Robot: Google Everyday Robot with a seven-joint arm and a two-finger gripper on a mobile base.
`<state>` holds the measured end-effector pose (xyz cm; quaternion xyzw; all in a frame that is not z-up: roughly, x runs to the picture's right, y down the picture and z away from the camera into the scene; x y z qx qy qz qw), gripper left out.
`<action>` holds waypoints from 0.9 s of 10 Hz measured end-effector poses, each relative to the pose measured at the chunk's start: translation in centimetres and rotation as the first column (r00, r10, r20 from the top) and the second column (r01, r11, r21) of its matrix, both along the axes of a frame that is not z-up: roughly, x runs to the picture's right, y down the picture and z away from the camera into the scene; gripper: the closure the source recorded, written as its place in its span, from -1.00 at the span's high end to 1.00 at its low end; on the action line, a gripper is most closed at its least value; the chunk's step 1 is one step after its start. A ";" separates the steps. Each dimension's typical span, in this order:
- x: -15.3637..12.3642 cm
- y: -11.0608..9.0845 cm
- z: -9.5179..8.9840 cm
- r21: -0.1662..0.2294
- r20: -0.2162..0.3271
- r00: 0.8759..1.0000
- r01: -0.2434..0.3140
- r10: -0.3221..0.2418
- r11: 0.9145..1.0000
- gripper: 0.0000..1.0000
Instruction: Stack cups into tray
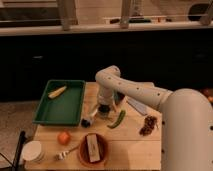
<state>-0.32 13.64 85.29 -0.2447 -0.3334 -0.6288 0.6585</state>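
Trouble: the dark cup lies beside the gripper, on its tray side; the gripper's hold cannot be told, and a nudge could roll the cup away.

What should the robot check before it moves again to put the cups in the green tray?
1. Pincer in place: ok, it is low over the table, just beside the tray.
2. Pincer holding a cup: cannot tell.
3. Dark cup inside the tray: not ok, it is on the table by the tray's near corner.
4. Room in the tray: ok, only a yellow thing lies at its far end.
5. Green pod out of the pincer's way: cannot tell, it lies close beside it.
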 end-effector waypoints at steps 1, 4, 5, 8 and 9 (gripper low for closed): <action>0.0 0.1 0.2 -0.005 0.009 1.000 -0.004 0.004 1.000 0.58; 0.2 0.1 0.6 -0.014 0.030 0.999 -0.022 0.023 1.000 0.07; 0.2 0.1 0.8 -0.014 0.036 0.999 -0.029 0.030 0.999 -0.17; 0.1 -0.1 1.0 -0.020 0.050 0.998 -0.034 0.035 0.999 -0.75; 0.1 -0.1 1.1 -0.019 0.048 0.998 -0.031 0.032 0.999 -0.92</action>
